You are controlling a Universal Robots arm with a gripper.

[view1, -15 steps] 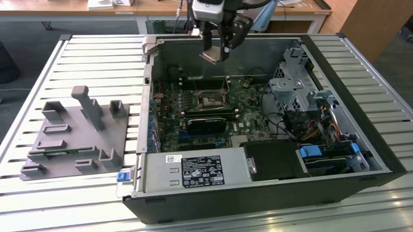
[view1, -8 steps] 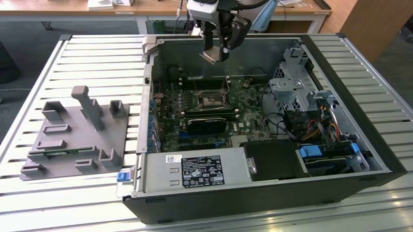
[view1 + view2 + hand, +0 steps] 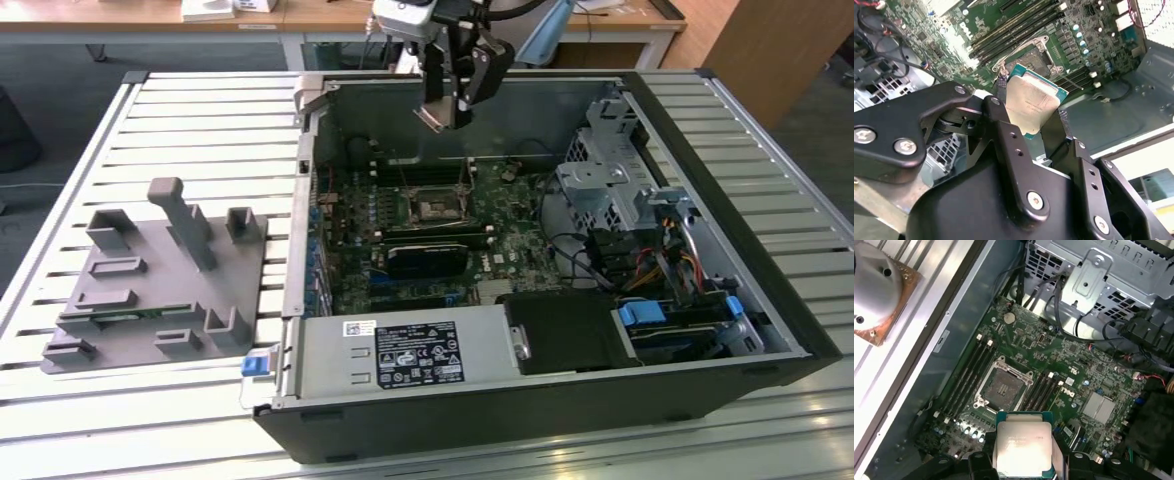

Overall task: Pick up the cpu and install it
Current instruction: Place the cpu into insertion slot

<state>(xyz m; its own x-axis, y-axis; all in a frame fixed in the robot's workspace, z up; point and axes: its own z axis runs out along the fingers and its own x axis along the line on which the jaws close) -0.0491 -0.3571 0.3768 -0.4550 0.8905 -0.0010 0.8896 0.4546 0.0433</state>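
The claw (image 3: 1029, 111) pinches the chip (image 3: 1022, 449) by its edges above the open socket (image 3: 1003, 388); a slight tilt could seat it crooked and bend pins.

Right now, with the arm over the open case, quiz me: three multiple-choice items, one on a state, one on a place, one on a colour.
1. The socket is: A. empty B. filled with a chip C. under a cooler.
2. The cpu is: A. seated in the socket B. held in the fingers above the motherboard C. flat on the case floor.
3. The motherboard is: A. red B. blue C. green.

Answers: 1 A, its bare contact bed shows in the first wrist view. 2 B, both wrist views show the fingers clamping its edges, with the board beyond. 3 C, the board is green in every view.
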